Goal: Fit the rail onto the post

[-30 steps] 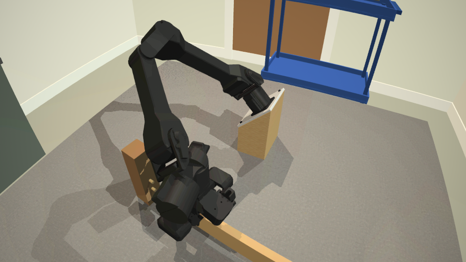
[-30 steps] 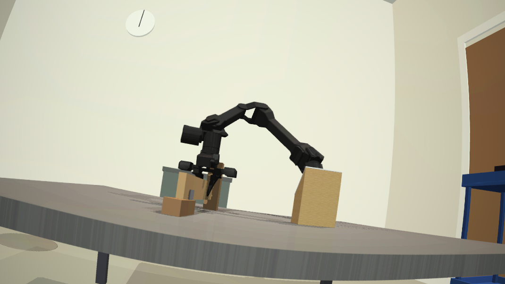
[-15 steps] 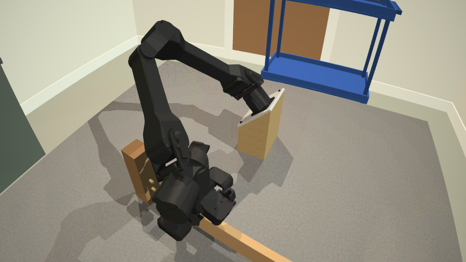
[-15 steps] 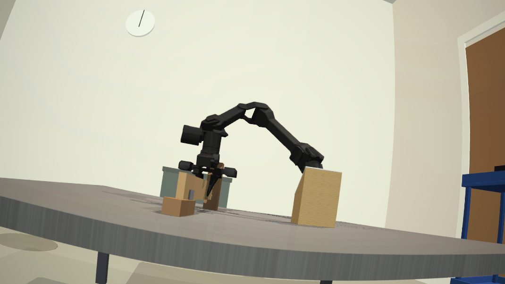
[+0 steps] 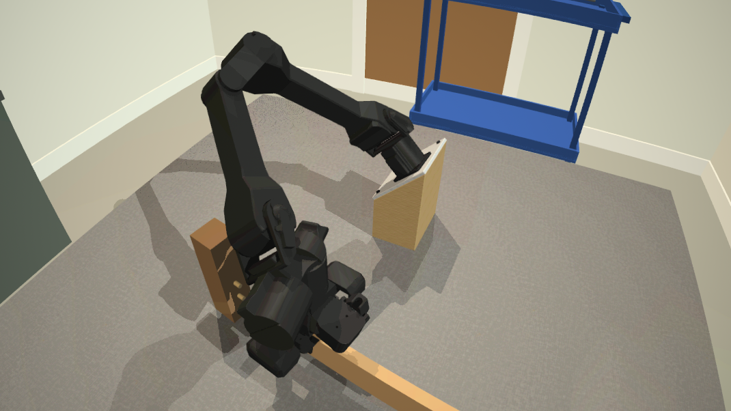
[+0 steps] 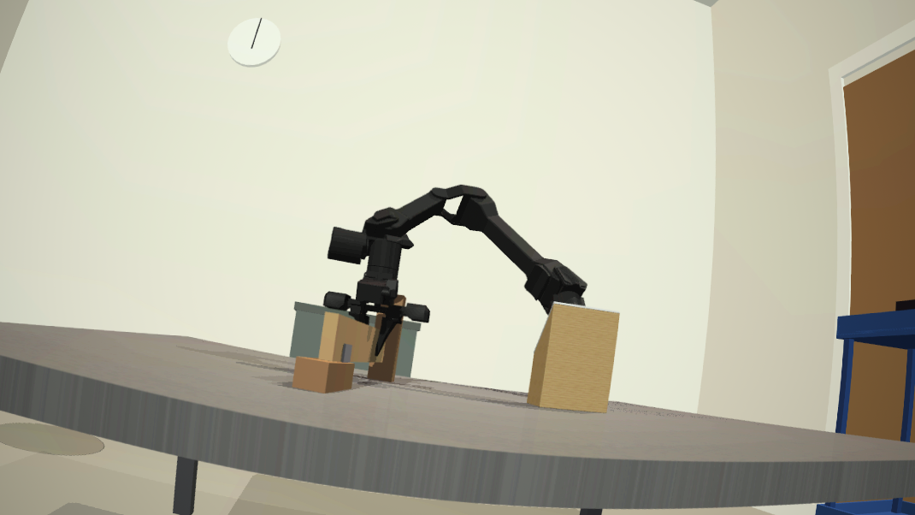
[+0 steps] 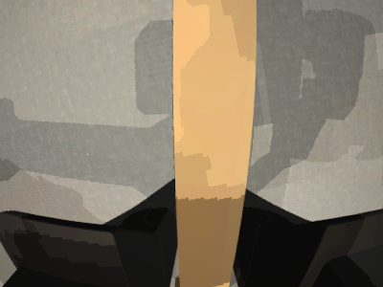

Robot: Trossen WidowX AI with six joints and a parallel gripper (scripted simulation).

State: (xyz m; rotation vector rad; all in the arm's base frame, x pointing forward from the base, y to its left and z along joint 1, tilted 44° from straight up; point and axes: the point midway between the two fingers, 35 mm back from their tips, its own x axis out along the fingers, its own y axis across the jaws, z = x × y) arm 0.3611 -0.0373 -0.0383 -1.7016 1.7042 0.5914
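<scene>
The long wooden rail (image 5: 383,375) (image 6: 351,336) (image 7: 215,120) has its far end in the grey bracket (image 6: 345,352) on the low footboard block (image 6: 309,375). My gripper (image 6: 373,342) (image 7: 201,184) is shut on the rail near its post end, one finger on each side. In the exterior view the rail looks about level, with its held end raised off the table. The short wooden post (image 5: 203,255) (image 6: 385,369) stands upright beyond that end. Its two pegs (image 5: 237,284) (image 5: 241,296) show in the top view. The arm hides the rail's end, its holes and any gap to the post.
The arm's base sits on a wooden pedestal (image 5: 395,222) (image 6: 579,358) to one side of the rail. The arm arches high over the grey table (image 5: 536,286) (image 6: 460,429). A blue shelf cart (image 5: 501,119) (image 6: 873,329) stands beyond the table. The table's edge runs along the front in the exterior view.
</scene>
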